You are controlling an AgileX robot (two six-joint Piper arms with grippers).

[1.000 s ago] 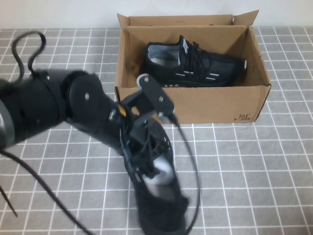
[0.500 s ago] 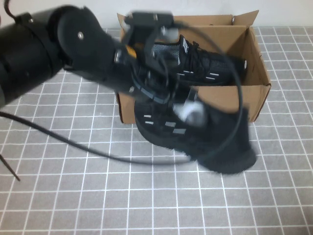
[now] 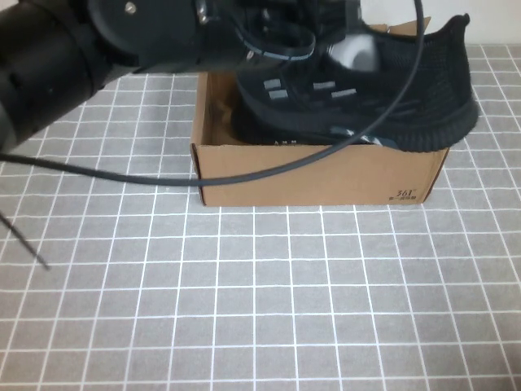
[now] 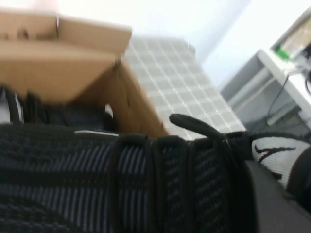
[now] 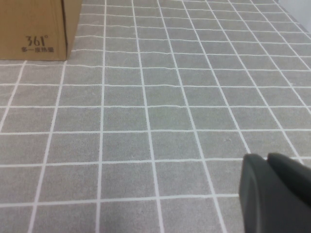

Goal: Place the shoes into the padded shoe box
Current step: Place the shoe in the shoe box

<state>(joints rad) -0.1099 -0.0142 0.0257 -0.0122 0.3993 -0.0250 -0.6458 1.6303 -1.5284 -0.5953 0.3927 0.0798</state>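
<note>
My left gripper [image 3: 313, 32] is shut on a black knit sneaker [image 3: 383, 98] with white dash marks and holds it in the air over the brown cardboard shoe box [image 3: 317, 175], heel out past the box's right end. In the left wrist view the held sneaker [image 4: 121, 179] fills the lower half of the picture, with one finger [image 4: 274, 199] beside its laces and the box [image 4: 63, 63] behind. The other sneaker [image 3: 252, 130] lies inside the box, mostly hidden. My right gripper [image 5: 277, 194] is shut and empty, low over the tiled table right of the box [image 5: 34, 29].
The grey tiled table [image 3: 260, 293] stretches in front of the box. A black cable [image 3: 106, 175] hangs from my left arm across the box's front. A white wall runs behind the box.
My left arm has lifted the sneaker from the table in front of the box up and back, to over the box. The shoe turned from pointing forward to lying sideways.
</note>
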